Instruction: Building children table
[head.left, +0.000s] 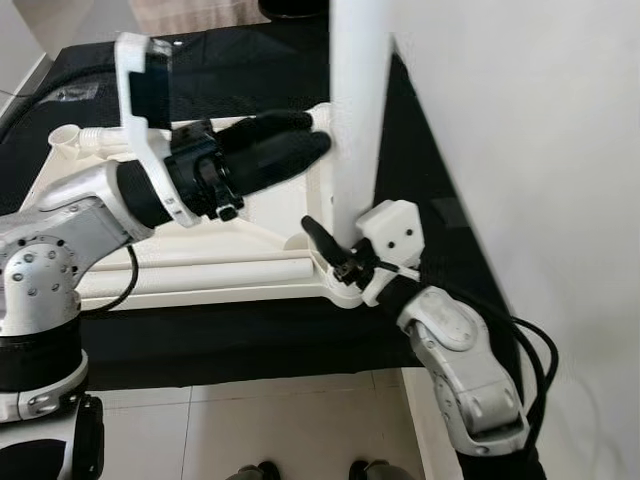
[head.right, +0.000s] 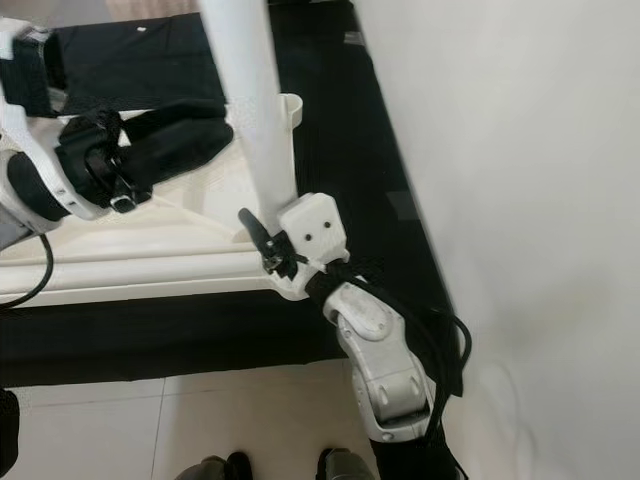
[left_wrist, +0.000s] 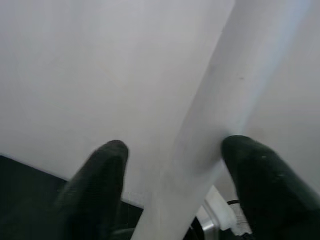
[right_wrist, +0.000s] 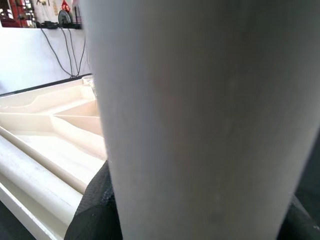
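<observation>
The right gripper (head.left: 335, 255) sits low at the near right corner of the white table top (head.left: 200, 250), its 2 black fingers (right_wrist: 92, 210) clenched around the base of an upright white table leg (head.left: 358, 110). In the right wrist view the leg stands pressed between the finger pads, with the ribbed underside of the table top behind it. The left gripper (head.left: 315, 140) reaches in from the left at a higher level, and its 2 open fingers (left_wrist: 92, 190) point at the same leg; both fingertips are still short of the leg, so the left gripper does not hold it yet. The table top lies upside down on a black mat (head.left: 250, 330), with a second white leg (head.left: 200, 272) lying flat along its near edge. A pale wall (head.left: 540, 150) rises to the right. Near the robot, tiled floor (head.left: 250, 430) shows below the mat.
</observation>
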